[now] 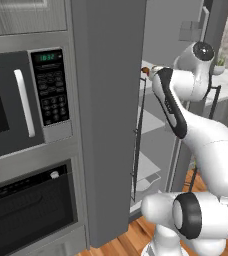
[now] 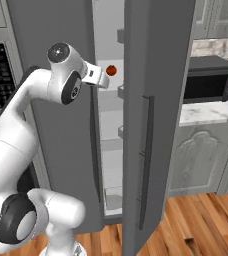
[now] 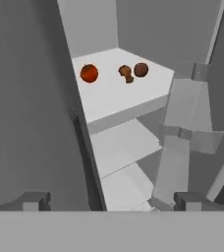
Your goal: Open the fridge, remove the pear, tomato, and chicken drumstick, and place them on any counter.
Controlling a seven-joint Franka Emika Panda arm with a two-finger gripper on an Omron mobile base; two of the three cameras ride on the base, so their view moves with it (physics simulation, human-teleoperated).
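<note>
The fridge (image 2: 156,60) stands with its right door swung open and its left door (image 1: 111,100) closed. On a white upper shelf (image 3: 119,98) lie the red tomato (image 3: 89,73), a brown drumstick-shaped piece (image 3: 126,73) and a round brown lump (image 3: 141,69) that may be the pear. The tomato (image 2: 111,70) also shows through the door gap. My gripper (image 3: 114,201) is open and empty, hovering at the opening beside the left door's edge, well short of the shelf. The marble counter (image 2: 211,112) lies to the fridge's right.
The open door carries white bins (image 3: 187,138) on its inner side and a long slim handle (image 2: 147,150) outside. A black microwave (image 2: 208,80) sits on the counter. A built-in microwave (image 1: 16,100) and oven (image 1: 31,210) column stands left of the fridge.
</note>
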